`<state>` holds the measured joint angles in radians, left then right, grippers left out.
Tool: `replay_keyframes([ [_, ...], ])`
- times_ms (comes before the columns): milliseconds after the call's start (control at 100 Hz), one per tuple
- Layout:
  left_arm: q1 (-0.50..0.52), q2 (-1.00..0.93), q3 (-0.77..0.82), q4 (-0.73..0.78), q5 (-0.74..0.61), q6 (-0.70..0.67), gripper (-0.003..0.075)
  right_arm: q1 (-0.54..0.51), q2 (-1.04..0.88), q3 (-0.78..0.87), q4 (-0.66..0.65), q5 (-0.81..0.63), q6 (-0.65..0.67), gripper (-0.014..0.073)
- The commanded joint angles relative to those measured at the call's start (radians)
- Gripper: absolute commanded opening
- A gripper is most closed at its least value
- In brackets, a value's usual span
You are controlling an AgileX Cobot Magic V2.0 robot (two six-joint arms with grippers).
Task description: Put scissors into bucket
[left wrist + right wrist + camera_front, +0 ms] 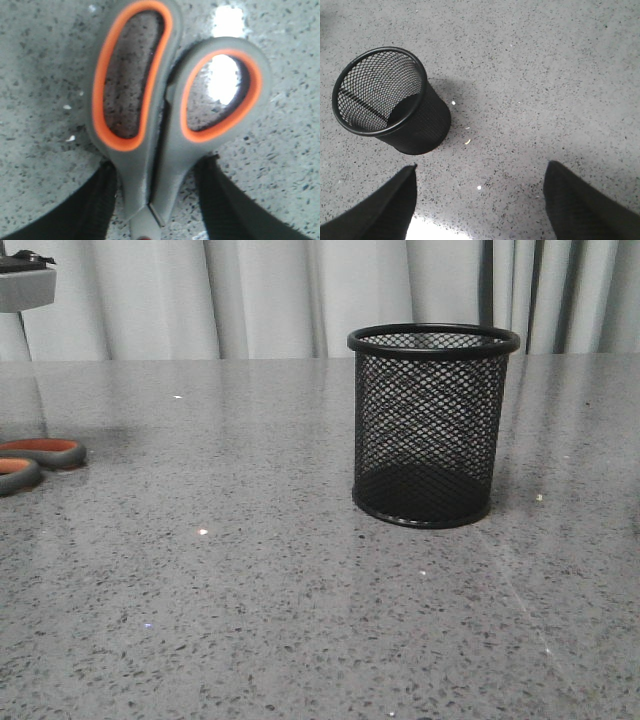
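The scissors (pixel 150 125), with grey loops lined in orange, lie flat on the speckled table. Only their handle loops show at the far left of the front view (pixel 35 460). My left gripper (pixel 160 167) is open, and its black fingers (pixel 100 200) straddle the neck of the scissors just below the loops, with table showing in the gap on one side. The blades are out of view. The black mesh bucket (pixel 432 425) stands upright and empty right of centre. My right gripper (pixel 481 167) is open and empty above bare table, with the bucket (pixel 390 100) a short way off to one side.
The grey speckled table (pixel 250 590) runs back to a pale curtain (pixel 280 295). A grey and black piece of hardware (pixel 25 280) hangs at the top left corner of the front view. Small white specks lie on the table near the bucket (pixel 467 141).
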<state>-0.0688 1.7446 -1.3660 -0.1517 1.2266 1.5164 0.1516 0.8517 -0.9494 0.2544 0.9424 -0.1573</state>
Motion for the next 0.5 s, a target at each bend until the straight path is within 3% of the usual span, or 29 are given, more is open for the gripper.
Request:
replay_keyframes([
  [0, -0.01, -0.029, -0.021, -0.038, 0.018, 0.004, 0.022, 0.001, 0.001, -0.034, 0.014, -0.059, -0.01, 0.0476],
  [230, -0.01, -0.029, -0.021, -0.039, 0.019, -0.011, 0.0025, 0.001, 0.001, -0.034, 0.014, -0.059, -0.01, 0.0476],
  [490, -0.01, -0.042, -0.052, -0.039, 0.051, -0.041, -0.0002, 0.001, 0.001, -0.034, 0.014, -0.061, -0.01, 0.0476],
])
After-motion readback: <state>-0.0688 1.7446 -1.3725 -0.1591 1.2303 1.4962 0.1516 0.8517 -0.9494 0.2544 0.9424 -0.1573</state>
